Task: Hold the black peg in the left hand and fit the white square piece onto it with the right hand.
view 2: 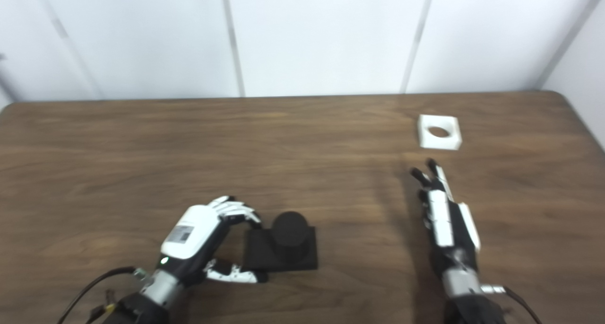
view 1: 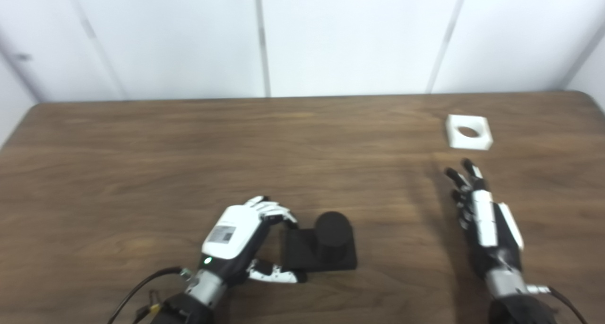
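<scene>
Black peg: near centre, its base pinched by the left hand.
White square piece: far right, untouched.
Right hand: fingers spread, empty.
Next: piece to be grasped.

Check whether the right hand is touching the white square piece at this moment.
Apart. In the left eye view, bare table shows between the right hand and the white square piece; the hand's fingertips stop short of its near edge.

Setting: robot test bench, probably a lab; bare wood-grain table against plain white panelled wall, cabled robot arms entering from below.
</scene>
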You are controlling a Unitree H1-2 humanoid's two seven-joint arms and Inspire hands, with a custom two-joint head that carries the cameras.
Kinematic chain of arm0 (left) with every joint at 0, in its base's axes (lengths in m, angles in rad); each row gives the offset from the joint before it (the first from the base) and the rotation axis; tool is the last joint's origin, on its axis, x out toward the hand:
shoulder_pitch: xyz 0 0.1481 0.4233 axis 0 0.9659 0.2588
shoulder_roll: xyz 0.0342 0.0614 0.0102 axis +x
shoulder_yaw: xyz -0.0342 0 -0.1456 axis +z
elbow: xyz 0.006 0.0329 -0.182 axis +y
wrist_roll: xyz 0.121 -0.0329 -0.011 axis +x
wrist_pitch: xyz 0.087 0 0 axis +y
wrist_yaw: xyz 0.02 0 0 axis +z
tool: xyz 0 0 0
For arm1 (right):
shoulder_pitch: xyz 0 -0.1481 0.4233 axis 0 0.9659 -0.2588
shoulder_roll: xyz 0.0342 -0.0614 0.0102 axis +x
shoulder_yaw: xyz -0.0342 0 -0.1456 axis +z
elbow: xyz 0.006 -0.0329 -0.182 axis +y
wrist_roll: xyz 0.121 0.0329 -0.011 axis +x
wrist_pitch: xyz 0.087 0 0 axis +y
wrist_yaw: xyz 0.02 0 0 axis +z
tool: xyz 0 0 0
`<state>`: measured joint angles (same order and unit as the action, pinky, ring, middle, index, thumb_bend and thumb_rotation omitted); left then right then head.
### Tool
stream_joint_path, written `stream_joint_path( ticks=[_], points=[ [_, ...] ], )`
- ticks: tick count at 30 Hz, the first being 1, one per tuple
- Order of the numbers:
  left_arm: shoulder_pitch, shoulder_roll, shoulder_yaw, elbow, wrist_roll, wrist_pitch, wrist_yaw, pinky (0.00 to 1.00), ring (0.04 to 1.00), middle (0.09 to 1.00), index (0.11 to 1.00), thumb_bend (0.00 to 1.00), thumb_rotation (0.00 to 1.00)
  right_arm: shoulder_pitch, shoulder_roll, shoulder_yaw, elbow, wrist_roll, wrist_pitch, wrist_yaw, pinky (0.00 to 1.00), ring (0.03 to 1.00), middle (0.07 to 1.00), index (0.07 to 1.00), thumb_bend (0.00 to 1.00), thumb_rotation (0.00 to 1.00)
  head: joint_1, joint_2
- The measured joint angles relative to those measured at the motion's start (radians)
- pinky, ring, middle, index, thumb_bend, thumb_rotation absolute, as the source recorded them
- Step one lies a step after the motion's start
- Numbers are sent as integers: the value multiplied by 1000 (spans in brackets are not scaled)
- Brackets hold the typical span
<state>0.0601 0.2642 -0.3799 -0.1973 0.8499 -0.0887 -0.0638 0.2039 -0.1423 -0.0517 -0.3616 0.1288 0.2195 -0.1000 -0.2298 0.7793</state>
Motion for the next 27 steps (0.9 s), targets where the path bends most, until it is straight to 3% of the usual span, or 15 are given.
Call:
stream_joint_path(
  ticks=[1, 2, 4, 8, 11, 15, 20, 22, 23, 27],
  points=[
    [0, 2, 1, 0, -7, -1, -5, 882, 790, 728, 483, 522, 50, -6, -3, -2, -9, -12, 21, -1, 1000, 964, 891, 941, 527, 781, -19, -6],
    [0, 6, 4, 1, -16, -2, -9, 878, 789, 730, 483, 522, 49, -14, -8, -4, -21, -35, 44, -2, 997, 949, 894, 914, 529, 676, -48, -14],
    [-1, 15, 8, 3, -29, -7, -15, 872, 787, 727, 483, 522, 49, -42, -29, -7, -39, -94, 82, -1, 981, 935, 891, 869, 566, 564, -72, -22],
    [-5, 34, 17, 18, -56, -40, -14, 868, 777, 716, 483, 523, 50, -106, -123, -35, -66, -165, 174, 23, 948, 927, 886, 825, 605, 423, -123, -49],
    [-6, 43, 25, 23, -67, -56, -14, 865, 771, 711, 482, 523, 50, -150, -165, -56, -70, -199, 222, 40, 899, 906, 880, 814, 627, 375, -161, -57],
    [-7, 47, 33, 33, -73, -80, -11, 849, 766, 709, 482, 522, 49, -179, -192, -37, -85, -256, 249, 70, 870, 884, 866, 804, 704, 321, -224, -92],
    [-7, 47, 36, 45, -75, -94, -2, 839, 763, 707, 482, 523, 48, -254, -288, 4, -74, -392, 251, 130, 921, 924, 896, 830, 805, 356, -253, -118],
    [-7, 47, 37, 54, -75, -107, 10, 842, 763, 707, 482, 523, 48, -293, -326, 11, -52, -454, 251, 165, 917, 940, 914, 833, 837, 336, -263, -127],
    [-6, 47, 39, 59, -75, -114, 15, 843, 762, 706, 482, 523, 48, -314, -343, 13, -37, -492, 253, 188, 939, 970, 937, 840, 855, 306, -278, -152],
    [-5, 48, 41, 72, -78, -127, 32, 846, 762, 705, 482, 523, 49, -378, -375, 37, 33, -553, 253, 250, 949, 999, 964, 857, 903, 261, -281, -161]
  ],
)
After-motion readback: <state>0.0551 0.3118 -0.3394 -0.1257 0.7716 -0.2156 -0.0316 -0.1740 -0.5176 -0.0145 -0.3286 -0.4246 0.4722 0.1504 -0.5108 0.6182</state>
